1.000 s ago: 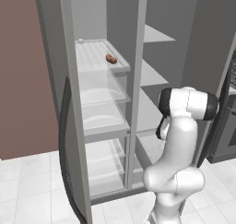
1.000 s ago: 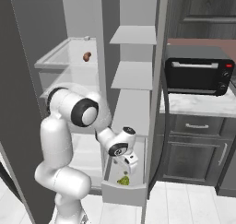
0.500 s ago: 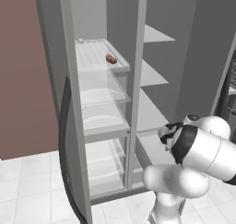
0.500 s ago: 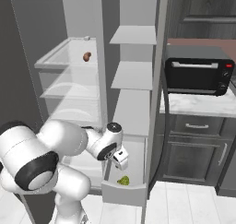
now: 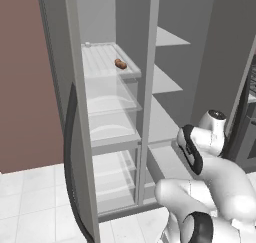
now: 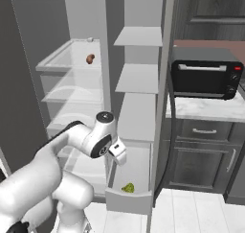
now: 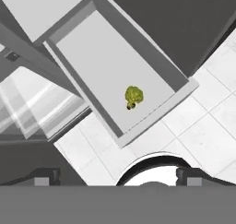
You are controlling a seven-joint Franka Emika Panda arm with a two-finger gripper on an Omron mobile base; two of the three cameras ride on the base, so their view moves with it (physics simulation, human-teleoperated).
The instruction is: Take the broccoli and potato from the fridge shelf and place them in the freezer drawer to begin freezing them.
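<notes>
The broccoli [image 6: 128, 188] [image 7: 133, 96] lies loose on the floor of the pulled-out freezer drawer [image 6: 129, 201] [image 7: 154, 119], near its front wall. My gripper [image 6: 119, 156] [image 7: 118, 178] hangs above the drawer and a little behind the broccoli. It is open, its fingertips [image 7: 46, 177] stand wide apart, and nothing is between them. High up on the left, the brown potato [image 5: 120, 63] [image 6: 90, 59] rests on the ribbed white fridge shelf [image 5: 100, 62] [image 6: 60, 60], far from the gripper.
The open fridge door [image 5: 75, 137] stands at the left. Plain grey shelves [image 6: 139, 78] fill the right compartment above the drawer. A black toaster oven [image 6: 206, 78] sits on the counter at the right, over dark cabinet drawers [image 6: 206, 131]. White floor tiles [image 7: 203, 135] surround the drawer.
The hand has lifted up and back from just over the broccoli in the drawer. The arm's elbow has swung low and close to the cameras. The jaws stay open.
</notes>
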